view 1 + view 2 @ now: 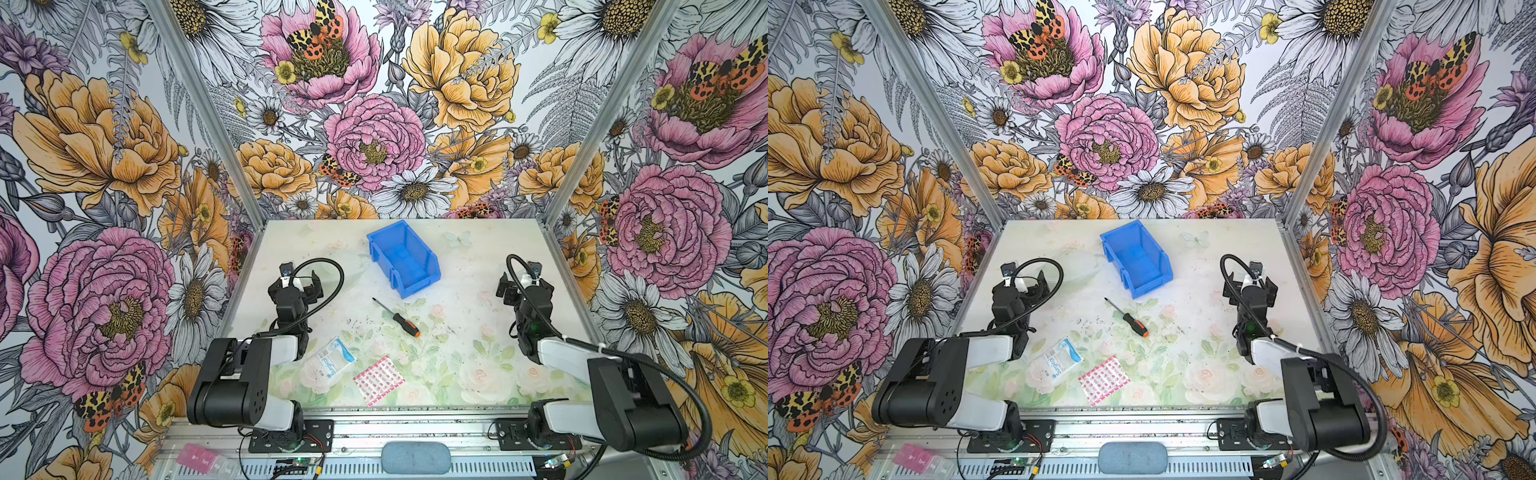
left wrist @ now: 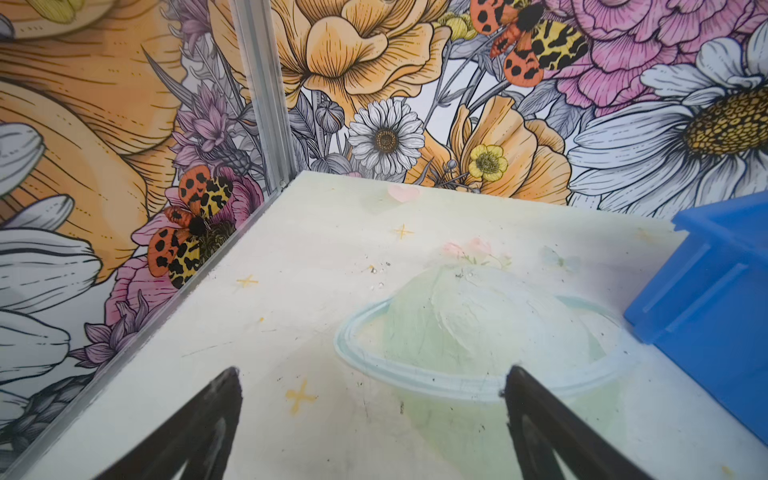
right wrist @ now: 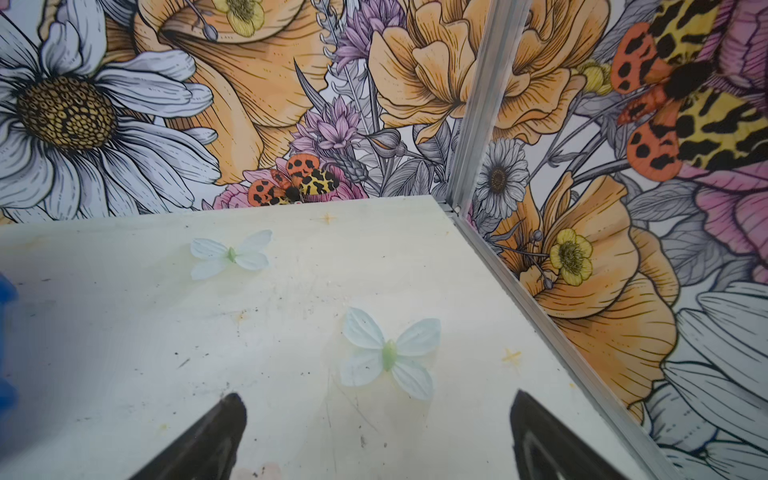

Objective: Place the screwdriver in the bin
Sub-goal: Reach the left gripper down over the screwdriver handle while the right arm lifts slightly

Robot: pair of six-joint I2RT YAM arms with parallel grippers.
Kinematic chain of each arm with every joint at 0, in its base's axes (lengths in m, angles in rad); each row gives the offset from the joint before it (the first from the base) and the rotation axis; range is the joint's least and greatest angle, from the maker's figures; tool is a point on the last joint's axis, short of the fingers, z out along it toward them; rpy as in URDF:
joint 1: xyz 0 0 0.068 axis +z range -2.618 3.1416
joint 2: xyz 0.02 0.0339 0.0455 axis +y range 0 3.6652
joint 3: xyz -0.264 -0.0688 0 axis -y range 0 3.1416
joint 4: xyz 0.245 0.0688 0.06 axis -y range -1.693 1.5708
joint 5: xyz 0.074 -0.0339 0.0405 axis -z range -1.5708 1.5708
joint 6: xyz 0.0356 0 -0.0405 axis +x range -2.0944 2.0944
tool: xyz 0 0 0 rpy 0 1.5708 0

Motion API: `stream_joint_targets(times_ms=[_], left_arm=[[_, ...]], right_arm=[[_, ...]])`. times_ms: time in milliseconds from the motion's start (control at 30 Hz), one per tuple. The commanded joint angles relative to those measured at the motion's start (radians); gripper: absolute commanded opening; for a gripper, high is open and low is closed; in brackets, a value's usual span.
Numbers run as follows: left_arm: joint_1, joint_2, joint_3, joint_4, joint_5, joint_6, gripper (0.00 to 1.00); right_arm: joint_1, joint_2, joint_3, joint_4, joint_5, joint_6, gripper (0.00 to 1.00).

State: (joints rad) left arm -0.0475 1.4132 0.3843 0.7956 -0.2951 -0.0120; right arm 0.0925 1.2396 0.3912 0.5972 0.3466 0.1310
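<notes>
Screwdriver [image 1: 397, 318] [image 1: 1127, 318] lying flat near the middle of the bench [image 1: 457, 332], tip toward 10 o'clock and orange end toward 4 o'clock. It is outside the bin [image 1: 417, 286] [image 1: 1150, 286], which stands near it at 12 o'clock without touching. Left pincer [image 1: 298, 286] [image 2: 372, 374] at 9 o'clock and right pincer [image 1: 525, 284] [image 3: 378, 398] at 3 o'clock, both well apart from the screwdriver, jaws spread wide and holding nothing.

Top views overhead, sharing table [image 1: 478, 299]; wrist views low, facing wall [image 2: 374, 83].

Table [image 1: 478, 266] holds bin [image 1: 388, 230], screwdriver [image 1: 399, 318], gauze packet [image 1: 332, 359], plasters [image 1: 379, 379].
</notes>
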Motion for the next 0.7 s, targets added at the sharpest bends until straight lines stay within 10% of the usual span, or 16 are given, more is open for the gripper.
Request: stream_joint_targets(times_ms=[0,300,667], left_arm=[[-0.018,-0.067,0.051,-0.160,-0.124,-0.015,0.99],[-0.208,-0.256,0.381,-0.979,-0.218,-0.251,0.99],[-0.544,-0.193,0.568,-1.420,-0.130,-0.711,0.99]], right_arm=[[0.007,-0.116,0.134,-0.406,0.099,0.143,1.00],[0.012,-0.295,0.288,-0.912,0.039,0.337,0.99],[0.074,-0.284,0.382,-1.150,-0.099,0.351,1.00]])
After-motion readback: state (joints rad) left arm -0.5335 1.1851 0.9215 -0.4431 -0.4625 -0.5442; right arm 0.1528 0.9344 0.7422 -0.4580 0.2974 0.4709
